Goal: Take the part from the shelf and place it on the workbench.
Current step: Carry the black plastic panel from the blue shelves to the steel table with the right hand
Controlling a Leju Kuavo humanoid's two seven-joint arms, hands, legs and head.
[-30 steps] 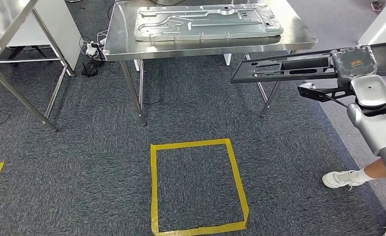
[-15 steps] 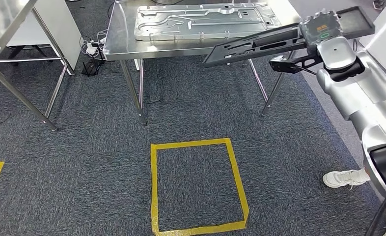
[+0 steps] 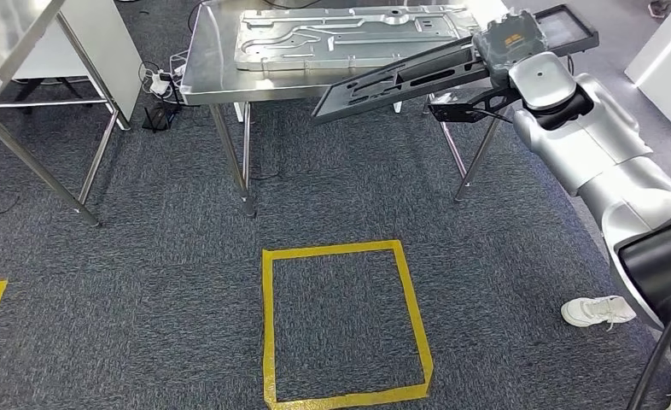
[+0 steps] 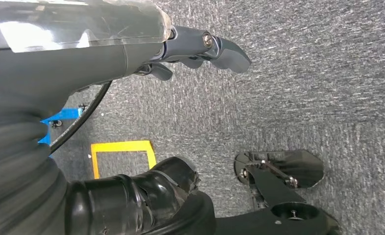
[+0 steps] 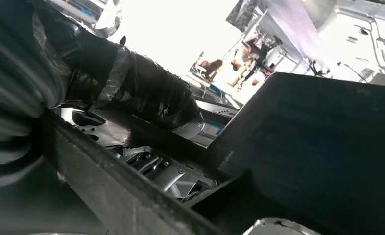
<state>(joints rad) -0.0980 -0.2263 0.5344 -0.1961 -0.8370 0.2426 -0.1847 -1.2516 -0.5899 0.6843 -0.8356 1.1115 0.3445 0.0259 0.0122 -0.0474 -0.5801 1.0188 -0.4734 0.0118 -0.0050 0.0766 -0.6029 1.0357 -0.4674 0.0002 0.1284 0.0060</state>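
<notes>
- The part (image 3: 417, 75), a long flat black panel with cut-out slots, sits in the upper right of the head view, tilted so its left end dips lower than its right end; it hangs over the front right edge of the table (image 3: 212, 77) and the carpet below it, and whether it touches the table cannot be told.
- In the right wrist view the part (image 5: 303, 147) runs as a dark slab across the lower and right areas of the frame.
- The right hand (image 3: 520, 43) grips the part near its right end, with the silver right arm (image 3: 597, 154) coming in from the right edge of the head view; in the right wrist view the right hand (image 5: 132, 88) shows dark fingers wrapped over the part's edge.
- The left hand (image 4: 200, 49) hangs over grey carpet, fingers apart and holding nothing.
- A large silver metal plate (image 3: 358, 34) lies flat on the steel table at the top centre.
- A yellow tape square (image 3: 345, 320) marks the carpet at lower centre.
- A white shoe (image 3: 597, 312) stands at the lower right.
</notes>
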